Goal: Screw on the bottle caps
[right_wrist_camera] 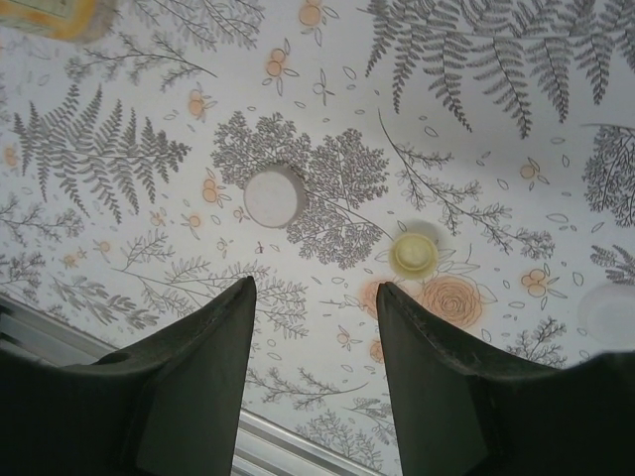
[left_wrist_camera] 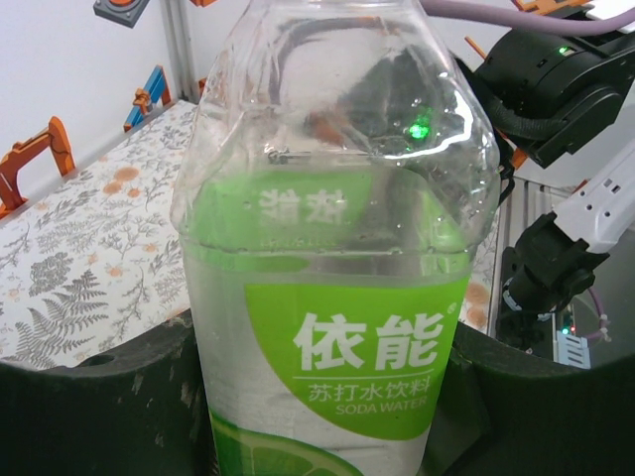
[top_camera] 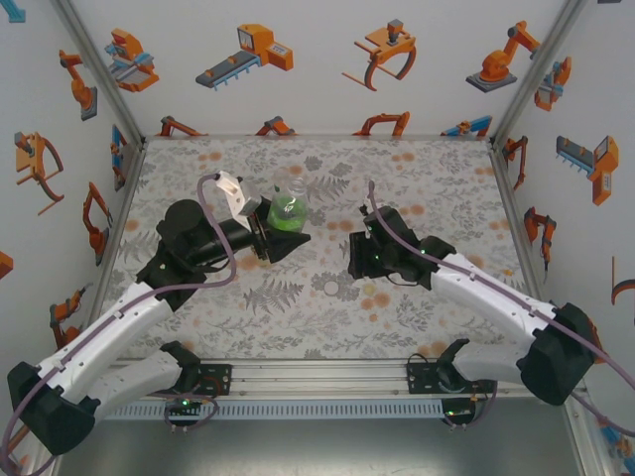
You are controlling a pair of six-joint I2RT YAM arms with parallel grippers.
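My left gripper (top_camera: 281, 236) is shut on the short green bottle (top_camera: 288, 210), holding it upright above the left-centre of the table. In the left wrist view the bottle (left_wrist_camera: 327, 327), with its green soda-water label, stands between the dark fingers (left_wrist_camera: 99, 407); its mouth is cut off at the top edge. My right gripper (top_camera: 354, 256) hovers over the table's middle, pointing down. Its jaws are open (right_wrist_camera: 313, 293) with nothing between them. Below them on the cloth lie a white cap (right_wrist_camera: 275, 195) and a yellow cap (right_wrist_camera: 414, 254). The white cap (top_camera: 330, 288) lies just in front of the right gripper.
A blurred amber thing (right_wrist_camera: 69, 15) sits at the top left corner of the right wrist view, and a pale round shape (right_wrist_camera: 610, 312) at its right edge. The floral cloth (top_camera: 427, 178) covers the table between white walls. A metal rail (top_camera: 317, 377) runs along the near edge.
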